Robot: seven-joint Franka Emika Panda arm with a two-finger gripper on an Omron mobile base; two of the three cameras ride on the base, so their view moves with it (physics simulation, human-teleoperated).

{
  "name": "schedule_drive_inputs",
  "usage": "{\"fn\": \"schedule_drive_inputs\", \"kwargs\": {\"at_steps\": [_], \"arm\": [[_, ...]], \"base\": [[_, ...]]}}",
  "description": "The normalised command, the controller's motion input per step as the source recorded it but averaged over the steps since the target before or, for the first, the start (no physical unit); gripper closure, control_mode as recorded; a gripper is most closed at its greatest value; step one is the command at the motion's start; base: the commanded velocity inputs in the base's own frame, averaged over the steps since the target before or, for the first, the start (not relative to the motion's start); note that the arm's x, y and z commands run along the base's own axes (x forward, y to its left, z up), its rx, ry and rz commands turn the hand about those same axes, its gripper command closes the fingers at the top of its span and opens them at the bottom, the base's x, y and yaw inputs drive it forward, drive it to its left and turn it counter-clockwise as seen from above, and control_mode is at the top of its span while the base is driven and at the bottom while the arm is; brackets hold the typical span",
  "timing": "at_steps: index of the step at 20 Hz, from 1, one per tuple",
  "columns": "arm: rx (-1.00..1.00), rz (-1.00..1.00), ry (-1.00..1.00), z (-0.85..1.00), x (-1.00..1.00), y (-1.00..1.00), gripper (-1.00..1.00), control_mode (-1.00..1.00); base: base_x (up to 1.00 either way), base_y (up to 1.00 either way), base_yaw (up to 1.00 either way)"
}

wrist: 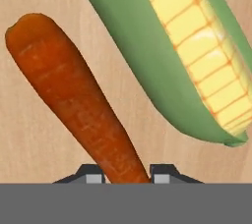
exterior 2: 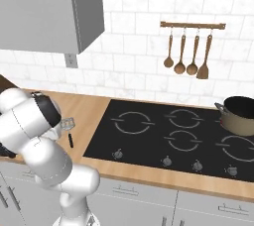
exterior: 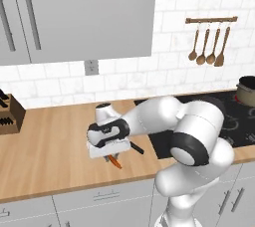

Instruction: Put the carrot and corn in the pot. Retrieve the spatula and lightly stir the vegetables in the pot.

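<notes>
Down on the counter (exterior: 50,141), well left of the pot (exterior 2: 241,116), the gripper (wrist: 125,175) has its fingertips (wrist: 92,176) pinched on the middle of the carrot (wrist: 74,105); the corn (wrist: 197,56) lies just beside it (nearly touching) — even a grip near the middle could let the carrot pivot or slide out on the lift; a swinging carrot might nudge the corn away.

carrot (wrist: 78,105) beside corn (wrist: 197,61), on counter (exterior: 50,156)
</notes>
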Motion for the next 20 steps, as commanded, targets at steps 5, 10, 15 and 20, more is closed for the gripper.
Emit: {"fn": "schedule_drive_inputs", "kwargs": {"at_steps": [5, 10, 15, 20], "arm": [[0.15, 0.0, -0.18, 0.76, -0.72, -0.04, 1.0, -1.0], [0.2, 0.0, -0.2, 1.0, -0.56, -0.28, 1.0, -1.0], [0.08, -0.06, -0.1, 1.0, -0.29, -0.75, 1.0, -1.0], [0.0, -0.1, -0.02, 0.89, -0.07, -0.92, 1.0, -1.0]], "base": [[0.0, 0.0, 0.0], [0.0, 0.0, 0.0], [0.0, 0.0, 0.0], [0.0, 0.0, 0.0]]}}
